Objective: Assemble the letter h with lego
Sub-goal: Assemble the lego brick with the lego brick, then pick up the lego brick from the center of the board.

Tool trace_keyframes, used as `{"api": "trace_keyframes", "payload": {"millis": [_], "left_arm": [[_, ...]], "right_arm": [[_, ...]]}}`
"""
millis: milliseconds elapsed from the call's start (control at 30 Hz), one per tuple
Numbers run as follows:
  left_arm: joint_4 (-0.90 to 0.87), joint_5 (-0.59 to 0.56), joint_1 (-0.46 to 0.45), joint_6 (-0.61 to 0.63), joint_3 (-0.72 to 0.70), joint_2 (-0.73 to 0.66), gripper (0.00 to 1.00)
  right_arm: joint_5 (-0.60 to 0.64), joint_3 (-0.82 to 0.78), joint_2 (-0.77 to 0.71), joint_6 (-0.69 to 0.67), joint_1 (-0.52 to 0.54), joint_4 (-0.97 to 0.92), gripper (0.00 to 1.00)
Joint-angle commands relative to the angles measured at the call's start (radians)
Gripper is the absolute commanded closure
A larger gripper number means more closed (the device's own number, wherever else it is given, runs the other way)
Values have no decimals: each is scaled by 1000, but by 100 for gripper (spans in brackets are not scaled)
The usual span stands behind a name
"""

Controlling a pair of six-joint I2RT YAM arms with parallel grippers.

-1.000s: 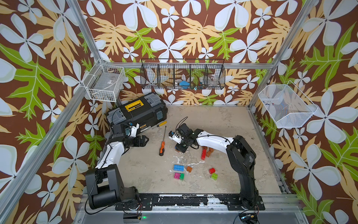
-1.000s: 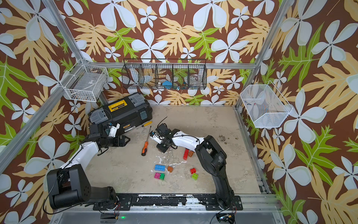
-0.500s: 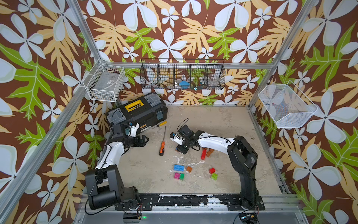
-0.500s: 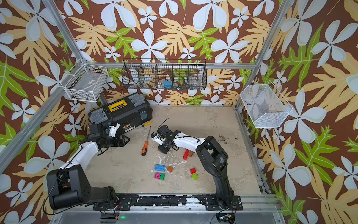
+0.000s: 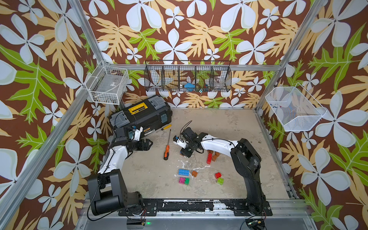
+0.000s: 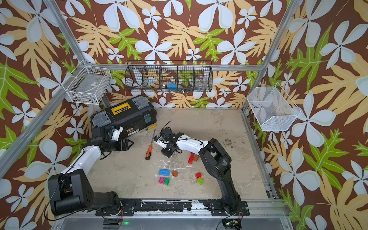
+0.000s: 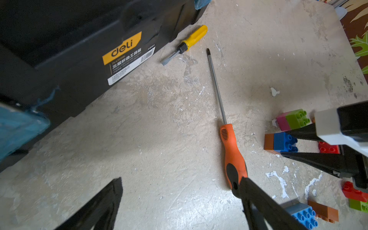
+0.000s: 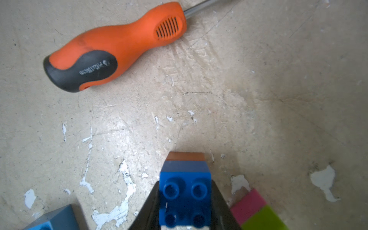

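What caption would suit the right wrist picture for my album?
Right tool grips a blue-and-orange brick pair, an orange-handled screwdriver lying on the table beyond.

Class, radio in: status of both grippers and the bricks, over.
Left gripper open, empty. Right gripper shut on blue-and-orange brick. Other bricks scattered, no h yet. Orange screwdriver close by.

Floral wallpaper (image 5: pixel 179 29), metal frame (image 5: pixel 258 68) — scuffed beige floor (image 5: pixel 219 123)

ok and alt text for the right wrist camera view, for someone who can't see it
The right gripper is shut on a blue brick with an orange-brown brick joined to its far end, over a scuffed beige table. An orange-handled screwdriver lies on the table beyond, and a joined pink-and-green brick pair sits beside the gripper.
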Motion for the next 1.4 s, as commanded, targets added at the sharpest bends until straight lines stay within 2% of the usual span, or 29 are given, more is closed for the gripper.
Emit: {"api": "trace_keyframes", "payload": {"millis": [0, 333, 567, 700, 767, 933, 1100, 1367], "left_arm": [[-3, 13, 3, 12, -2, -6, 5], [-3, 17, 4, 13, 0, 2, 5], [-4, 16, 5, 15, 0, 4, 5], [-5, 16, 5, 15, 0, 4, 5], [-5, 15, 4, 15, 0, 6, 5], [-5, 12, 6, 15, 1, 7, 5], [-5, 9, 6, 15, 1, 6, 5], [-4, 4, 8, 13, 0, 7, 5]], "right_arm": [[55, 15, 56, -7, 0, -193, 75], [200, 57, 180, 9, 17, -336, 82], [134, 151, 189, 32, 18, -365, 80], [42, 167, 98, 84, 16, -259, 77], [39, 169, 29, 138, 16, -186, 77], [102, 173, -126, 275, -10, -78, 78], [213, 38, -260, 344, -87, 22, 78], [292, -155, -247, 403, -126, 59, 77]]}}
